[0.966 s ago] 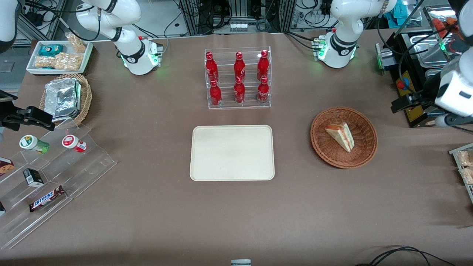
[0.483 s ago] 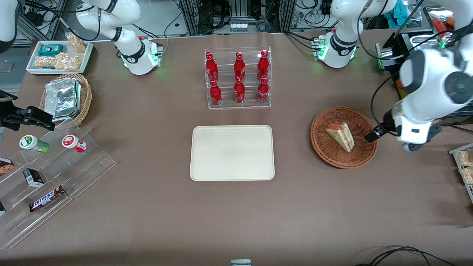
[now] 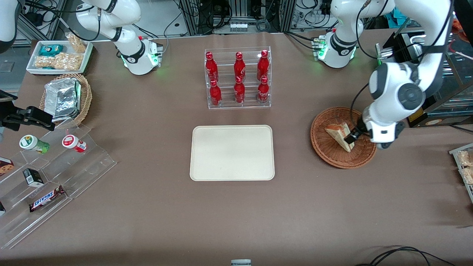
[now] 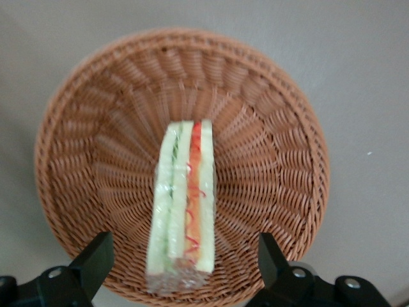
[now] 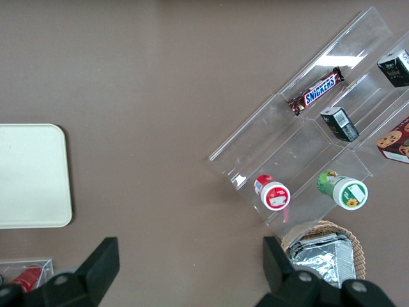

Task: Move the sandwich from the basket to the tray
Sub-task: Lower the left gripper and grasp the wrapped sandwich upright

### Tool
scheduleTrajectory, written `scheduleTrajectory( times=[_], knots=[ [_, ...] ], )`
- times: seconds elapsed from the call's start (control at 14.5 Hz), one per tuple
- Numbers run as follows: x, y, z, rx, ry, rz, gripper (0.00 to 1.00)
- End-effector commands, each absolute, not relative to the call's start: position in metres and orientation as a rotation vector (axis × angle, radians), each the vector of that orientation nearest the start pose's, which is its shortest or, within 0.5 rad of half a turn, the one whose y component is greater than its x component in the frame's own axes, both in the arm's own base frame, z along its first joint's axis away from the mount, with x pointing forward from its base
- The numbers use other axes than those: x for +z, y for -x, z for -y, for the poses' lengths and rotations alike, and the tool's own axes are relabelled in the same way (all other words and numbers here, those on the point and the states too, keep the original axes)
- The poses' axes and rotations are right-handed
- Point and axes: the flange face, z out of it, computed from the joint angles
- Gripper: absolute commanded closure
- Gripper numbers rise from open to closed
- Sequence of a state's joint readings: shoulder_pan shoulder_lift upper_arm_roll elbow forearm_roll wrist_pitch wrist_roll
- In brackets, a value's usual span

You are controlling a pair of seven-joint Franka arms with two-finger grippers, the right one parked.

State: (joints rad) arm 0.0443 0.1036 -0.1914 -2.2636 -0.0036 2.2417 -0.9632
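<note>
Half a second ago the claw (image 3: 349,139) hung over the basket's (image 3: 325,147) rim on the working arm's side; it has since moved inward and now sits over the bowl, right at the sandwich (image 3: 338,135). A second ago the arm was only at the edge of the front view. The sandwich has not moved: it lies in the reddish-brown basket (image 4: 268,160), layered edge up. In the wrist view the claw (image 4: 182,272) is released, its two fingers (image 4: 92,262) spread wide, one on each side of the sandwich (image 4: 182,211) and clear of it. The cream tray (image 3: 232,152) lies bare on the tabletop (image 3: 236,214) toward the parked arm, with open brown surface between it and the basket. A rack of red bottles (image 3: 238,78) stands farther from the front camera than the tray, well apart.
</note>
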Motion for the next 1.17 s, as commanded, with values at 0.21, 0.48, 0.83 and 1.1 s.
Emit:
scheduleTrajectory(
  times=[0.21, 0.48, 0.83, 1.1],
  knots=[
    [0.265, -0.511, 0.079, 0.244, 2.766, 1.345, 0.00],
    [0.248, -0.508, 0.079, 0.284, 2.751, 1.341, 0.00],
    [0.245, -0.508, 0.078, 0.294, 2.745, 1.344, 0.88],
    [0.276, -0.508, 0.078, 0.279, 2.763, 1.288, 0.92]
  ],
)
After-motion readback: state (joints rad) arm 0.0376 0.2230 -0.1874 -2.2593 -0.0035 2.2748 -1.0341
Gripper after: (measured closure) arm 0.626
